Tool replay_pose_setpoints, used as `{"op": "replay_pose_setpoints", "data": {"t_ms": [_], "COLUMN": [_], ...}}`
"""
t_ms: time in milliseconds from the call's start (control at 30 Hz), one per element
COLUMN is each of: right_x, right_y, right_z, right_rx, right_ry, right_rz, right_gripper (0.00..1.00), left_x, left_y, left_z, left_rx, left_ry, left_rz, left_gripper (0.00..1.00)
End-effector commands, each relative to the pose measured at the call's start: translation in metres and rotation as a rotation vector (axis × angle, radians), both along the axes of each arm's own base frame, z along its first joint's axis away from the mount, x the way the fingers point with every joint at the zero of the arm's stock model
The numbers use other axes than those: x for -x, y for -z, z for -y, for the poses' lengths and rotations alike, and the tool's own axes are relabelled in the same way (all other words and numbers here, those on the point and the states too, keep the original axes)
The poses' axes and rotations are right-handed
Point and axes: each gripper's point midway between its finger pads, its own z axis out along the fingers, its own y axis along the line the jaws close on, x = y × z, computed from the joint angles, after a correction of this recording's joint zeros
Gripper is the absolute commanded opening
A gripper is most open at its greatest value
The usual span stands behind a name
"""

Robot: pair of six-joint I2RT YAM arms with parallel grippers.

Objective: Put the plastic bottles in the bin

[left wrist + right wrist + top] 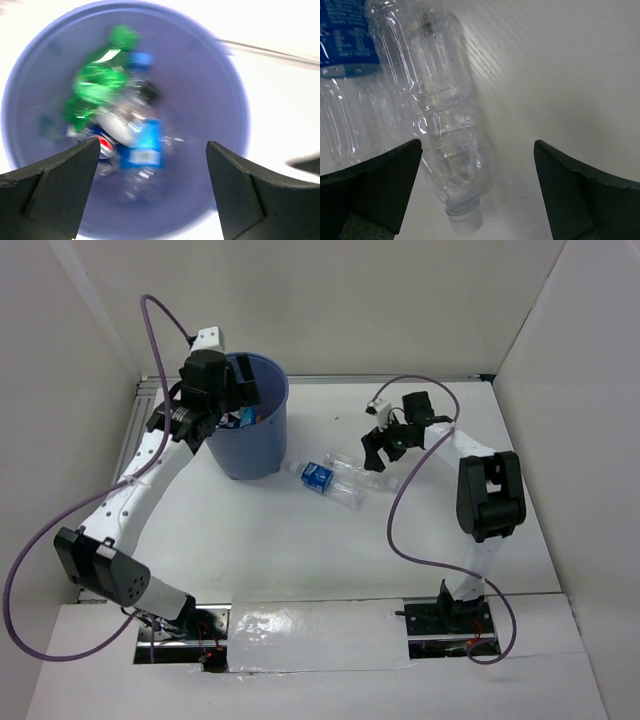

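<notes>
From the arm bases at 6 o'clock, the white table (300,560) lies bare through its middle, the widest free stretch between the two arms. White side walls close it at 9 and 3 o'clock, and a back wall (350,310) closes it at 12. The right arm's purple cable (392,530) loops out over that bare stretch.

Past the centre two bottles lie flat, side by side and touching or nearly so. The blue-labelled bottle (322,480) is the nearer, with the clear bottle (360,470) just behind it. Both long axes run from about 10 to 4 o'clock. The right gripper (384,450) hangs over the clear bottle towards its 4 o'clock end, jaws apart and gripping nothing. In the right wrist view that bottle runs up and down the frame with its white cap (463,218) at 6 o'clock. It lies close to the finger at 8 o'clock, and bare table reaches across to the other finger.

Farther off, at 11 o'clock on the table, the bin (255,455) stands upright, near the blue-labelled bottle's 10 o'clock end but apart from it. The left gripper (238,398) hangs over the bin's mouth on its 9 o'clock side, jaws wide and empty. Its blurred wrist view looks down on a green bottle (97,85), a blue-wrapped bottle (145,145) and a cola bottle (103,143). They are heaped towards 9 o'clock, and the bin floor at 3 o'clock is bare.
</notes>
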Motion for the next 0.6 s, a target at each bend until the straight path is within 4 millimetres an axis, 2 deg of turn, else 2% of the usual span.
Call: {"op": "replay_pose_setpoints", "data": {"t_ms": [0, 67, 100, 133, 167, 200, 267, 300, 333, 367, 400, 433, 500, 533, 567], "right_x": [-0.021, -0.024, -0.023, -0.021, -0.022, -0.022, -0.01, -0.006, -0.004, -0.003, -0.001, -0.001, 0.002, 0.001, 0.009], "right_y": [0.004, 0.01, 0.014, 0.019, 0.019, 0.019, 0.029, 0.033, 0.032, 0.037, 0.04, 0.04, 0.05, 0.045, 0.051], "right_z": [-0.018, -0.023, -0.023, -0.027, -0.026, -0.026, -0.029, -0.028, -0.032, -0.028, -0.027, -0.027, -0.027, -0.03, -0.029], "right_rx": [0.032, 0.041, 0.043, 0.044, 0.052, 0.052, 0.06, 0.062, 0.067, 0.092, 0.098, 0.098, 0.104, 0.096, 0.095], "right_ry": [-0.04, -0.047, -0.047, -0.056, -0.051, -0.051, -0.105, -0.105, -0.127, -0.121, -0.129, -0.129, -0.15, -0.172, -0.187], "right_rz": [0.051, 0.051, 0.042, 0.032, 0.033, 0.033, 0.019, 0.006, 0.022, 0.021, 0.018, 0.018, -0.011, -0.001, -0.039], "right_gripper": [0.98, 0.97, 0.95, 0.94, 0.92, 0.92, 0.9, 0.9, 0.9, 0.9, 0.88, 0.85, 0.72, 0.64, 0.48], "left_x": [0.036, 0.054, 0.068, 0.084, 0.095, 0.118, 0.137, 0.151, 0.164, 0.171, 0.173, 0.18, 0.179, 0.177, 0.175], "left_y": [-0.079, -0.082, -0.075, -0.069, -0.062, -0.035, -0.004, 0.031, 0.051, 0.068, 0.077, 0.105, 0.113, 0.116, 0.117], "left_z": [0.039, 0.06, 0.067, 0.088, 0.102, 0.121, 0.145, 0.151, 0.162, 0.166, 0.173, 0.173, 0.18, 0.188, 0.191], "left_rx": [0.045, 0.078, 0.095, 0.124, 0.197, 0.215, 0.319, 0.332, 0.36, 0.401, 0.501, 0.514, 0.625, 0.659, 0.678], "left_ry": [0.147, 0.215, 0.24, 0.308, 0.326, 0.385, 0.4, 0.401, 0.406, 0.381, 0.33, 0.299, 0.253, 0.252, 0.24], "left_rz": [0.206, 0.211, 0.2, 0.182, 0.159, 0.096, 0.004, -0.081, -0.14, -0.188, -0.22, -0.271, -0.287, -0.285, -0.29], "left_gripper": [1.0, 1.0, 1.0, 1.0, 1.0, 1.0, 1.0, 1.0, 1.0, 1.0, 1.0, 1.0, 1.0, 1.0, 1.0]}}
